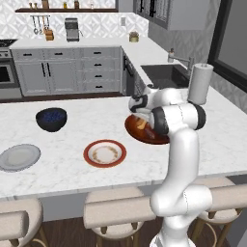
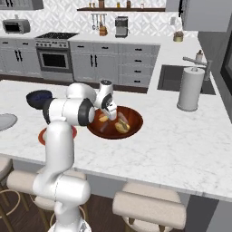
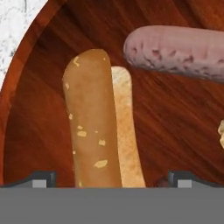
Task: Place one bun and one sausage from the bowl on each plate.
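The wide reddish-brown bowl (image 1: 136, 135) (image 2: 136, 130) (image 3: 175, 113) sits on the marble island. My gripper (image 1: 141, 120) (image 2: 110, 116) (image 3: 111, 179) hangs low inside it, open. A long tan bun (image 3: 92, 122) lies lengthwise between the two finger tips, with space on each side. A pink sausage (image 3: 175, 52) lies across the bowl beyond the bun. A second bun (image 2: 121, 126) rests further right. The red-rimmed plate (image 1: 104, 153) (image 2: 43, 135) and the light grey plate (image 1: 19, 157) (image 2: 5, 121) stand empty to the left.
A dark blue bowl (image 1: 51, 119) (image 2: 38, 97) sits behind the plates. A paper towel roll (image 1: 200, 84) (image 2: 189, 89) stands at the right by the sink (image 1: 164, 75). Padded stools (image 1: 116, 212) line the island's near edge.
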Controlling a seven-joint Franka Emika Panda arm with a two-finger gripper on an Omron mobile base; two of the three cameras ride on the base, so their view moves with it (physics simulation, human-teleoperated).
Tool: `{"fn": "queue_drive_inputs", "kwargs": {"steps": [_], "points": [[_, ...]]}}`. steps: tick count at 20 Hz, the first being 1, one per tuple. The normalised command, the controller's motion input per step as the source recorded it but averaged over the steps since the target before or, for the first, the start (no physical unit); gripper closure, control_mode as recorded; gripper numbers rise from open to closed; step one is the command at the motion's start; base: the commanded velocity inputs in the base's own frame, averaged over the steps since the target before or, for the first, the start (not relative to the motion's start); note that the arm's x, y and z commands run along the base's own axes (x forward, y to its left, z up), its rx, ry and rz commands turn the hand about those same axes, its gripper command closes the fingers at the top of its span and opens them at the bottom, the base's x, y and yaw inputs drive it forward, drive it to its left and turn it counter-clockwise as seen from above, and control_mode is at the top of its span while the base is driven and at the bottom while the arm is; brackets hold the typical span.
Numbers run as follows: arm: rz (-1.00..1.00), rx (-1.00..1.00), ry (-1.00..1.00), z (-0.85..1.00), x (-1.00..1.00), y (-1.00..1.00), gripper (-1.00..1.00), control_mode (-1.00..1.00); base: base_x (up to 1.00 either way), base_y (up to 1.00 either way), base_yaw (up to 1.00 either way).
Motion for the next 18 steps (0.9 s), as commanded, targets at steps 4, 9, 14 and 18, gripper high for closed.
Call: {"fn": "queue_drive_inputs", "kwargs": {"steps": [4, 9, 14, 18], "points": [[0.0, 0.01, 0.0, -0.19, 0.26, 0.0, -1.0, -1.0, 0.0, 0.0, 0.0], [0.0, 0.0, 0.01, -0.02, 0.06, 0.0, 1.0, -1.0, 0.0, 0.0, 0.0], [0.05, 0.0, -0.15, 0.46, -0.04, 0.29, 1.0, -1.0, 0.0, 0.0, 0.0], [0.13, -0.06, -0.24, 1.0, -0.06, 0.61, 1.0, -1.0, 0.0, 0.0, 0.0]]}}
